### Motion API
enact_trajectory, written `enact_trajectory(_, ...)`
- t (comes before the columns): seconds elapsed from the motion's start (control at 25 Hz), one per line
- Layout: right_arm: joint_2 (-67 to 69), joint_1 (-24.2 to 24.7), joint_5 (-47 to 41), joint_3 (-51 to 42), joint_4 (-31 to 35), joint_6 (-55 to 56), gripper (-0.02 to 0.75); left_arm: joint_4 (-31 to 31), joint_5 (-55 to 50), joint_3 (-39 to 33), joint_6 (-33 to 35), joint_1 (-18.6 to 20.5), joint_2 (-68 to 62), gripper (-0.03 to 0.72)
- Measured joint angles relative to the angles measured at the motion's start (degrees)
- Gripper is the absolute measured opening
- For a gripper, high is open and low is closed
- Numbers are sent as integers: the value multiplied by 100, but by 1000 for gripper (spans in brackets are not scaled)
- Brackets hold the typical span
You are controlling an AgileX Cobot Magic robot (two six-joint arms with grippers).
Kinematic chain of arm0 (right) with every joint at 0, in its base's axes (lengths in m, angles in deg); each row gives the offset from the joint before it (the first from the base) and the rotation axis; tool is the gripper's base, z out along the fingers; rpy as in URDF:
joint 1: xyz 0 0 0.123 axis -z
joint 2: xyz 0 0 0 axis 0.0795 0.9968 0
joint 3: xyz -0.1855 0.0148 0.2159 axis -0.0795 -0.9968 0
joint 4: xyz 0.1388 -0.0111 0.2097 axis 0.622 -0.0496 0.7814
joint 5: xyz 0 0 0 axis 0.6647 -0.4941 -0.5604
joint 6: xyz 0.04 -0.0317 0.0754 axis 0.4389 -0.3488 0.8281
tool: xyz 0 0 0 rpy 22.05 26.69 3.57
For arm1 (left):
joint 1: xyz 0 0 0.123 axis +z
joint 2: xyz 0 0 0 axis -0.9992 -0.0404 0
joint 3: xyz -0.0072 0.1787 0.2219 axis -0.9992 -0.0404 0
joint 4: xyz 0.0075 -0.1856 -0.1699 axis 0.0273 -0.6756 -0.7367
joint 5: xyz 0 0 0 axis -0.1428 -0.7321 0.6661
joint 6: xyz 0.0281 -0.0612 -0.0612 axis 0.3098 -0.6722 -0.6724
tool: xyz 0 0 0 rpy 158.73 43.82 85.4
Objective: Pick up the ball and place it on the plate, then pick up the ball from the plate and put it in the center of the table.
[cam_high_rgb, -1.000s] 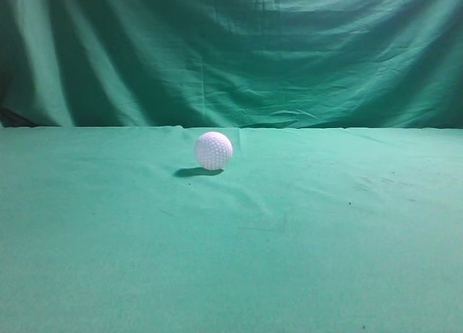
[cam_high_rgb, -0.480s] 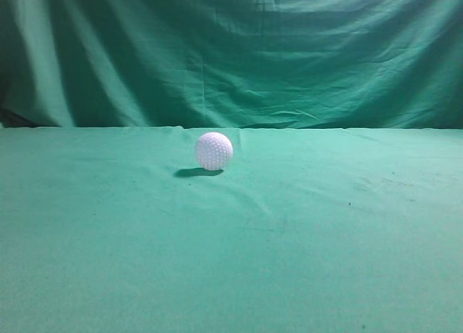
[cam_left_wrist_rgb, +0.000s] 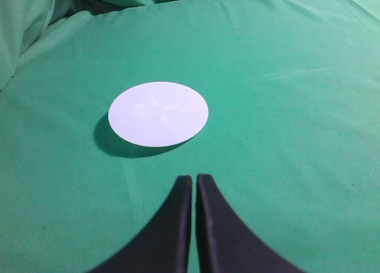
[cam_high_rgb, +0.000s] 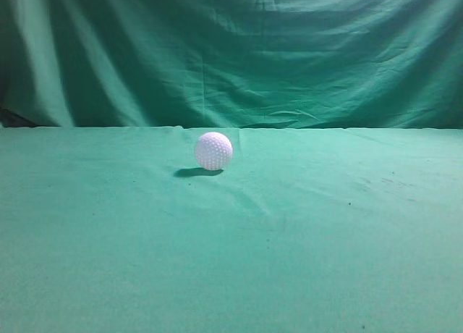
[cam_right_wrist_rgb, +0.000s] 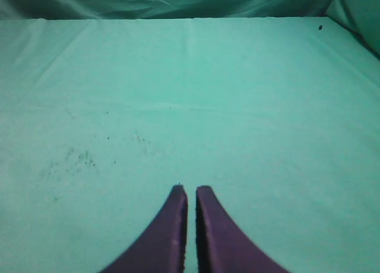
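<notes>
One ball (cam_high_rgb: 213, 150), white and dimpled, rests alone on the green table (cam_high_rgb: 304, 246) in our exterior view. Only our left wrist view shows the white plate (cam_left_wrist_rgb: 158, 114), holding nothing, beyond the closed left tool (cam_left_wrist_rgb: 194, 179). Our right tool (cam_right_wrist_rgb: 190, 190) is closed over bare cloth.

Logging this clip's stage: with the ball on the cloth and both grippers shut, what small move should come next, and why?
Probably open one gripper and start toward the ball. It sits free on the table, the plate is bare, and both the left gripper and right gripper are shut, holding nothing.
</notes>
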Motion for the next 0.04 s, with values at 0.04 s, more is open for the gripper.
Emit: enact_trajectory(0.04, 0, 0, 0, 0, 0, 0, 0, 0, 0, 0, -8, 0, 0, 0)
